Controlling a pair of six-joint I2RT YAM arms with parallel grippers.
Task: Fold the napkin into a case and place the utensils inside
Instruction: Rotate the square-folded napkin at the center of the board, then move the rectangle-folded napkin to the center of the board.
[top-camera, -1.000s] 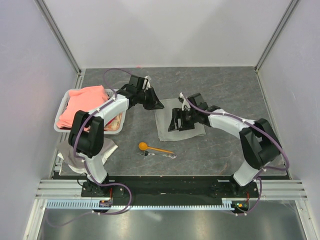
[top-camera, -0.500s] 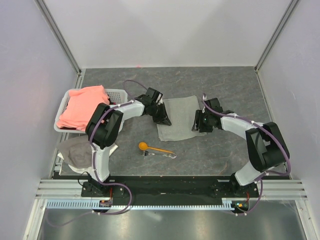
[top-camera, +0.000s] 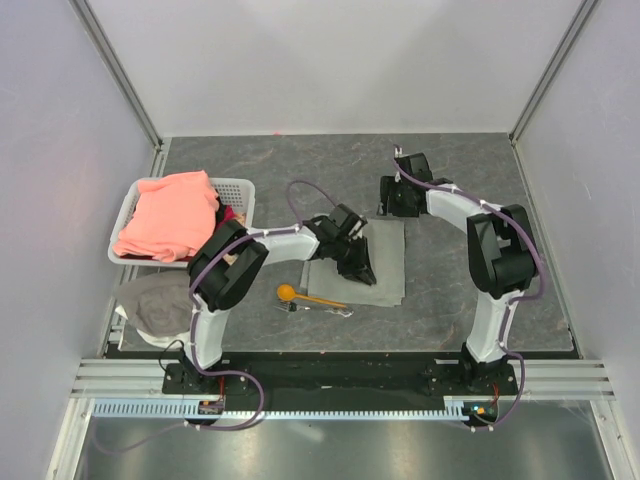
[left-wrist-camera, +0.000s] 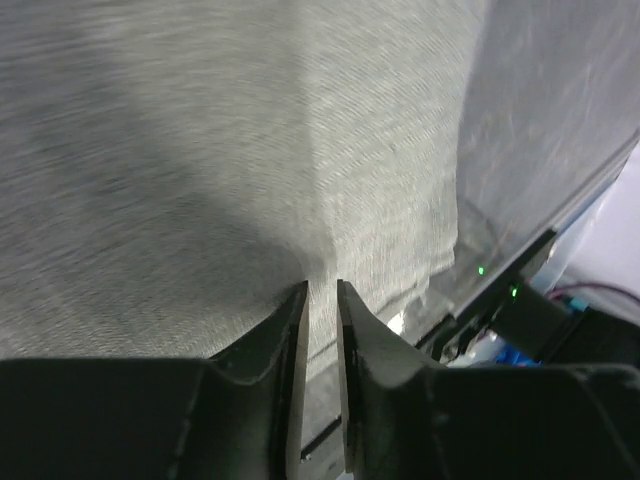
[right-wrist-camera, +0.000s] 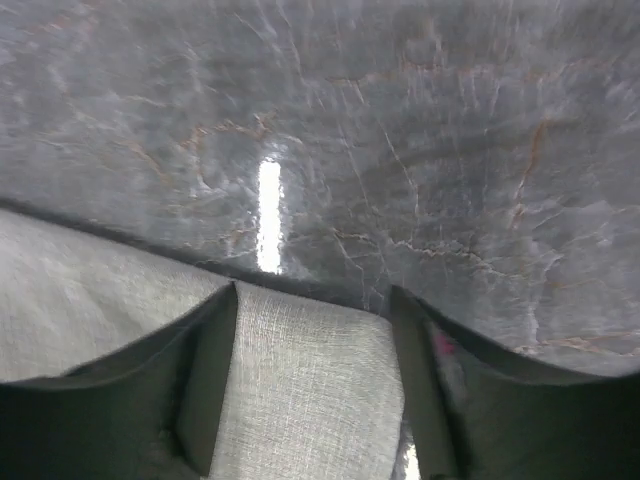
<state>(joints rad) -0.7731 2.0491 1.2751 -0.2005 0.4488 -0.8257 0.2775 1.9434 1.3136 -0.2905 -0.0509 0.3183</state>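
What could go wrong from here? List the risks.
1. The left gripper sits nearly closed on the napkin; pulling could bunch the thin cloth instead of folding it.
2. The spoon and fork lie close beside the napkin's near left corner; the left arm could knock them.
3. The right gripper stands open over the far edge and may miss it.

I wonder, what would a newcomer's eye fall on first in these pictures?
The salmon-pink cloth heaped in the white basket at left. Then the light grey napkin at centre, the left gripper over its middle, the right gripper at its far edge. An orange spoon lies beside it.
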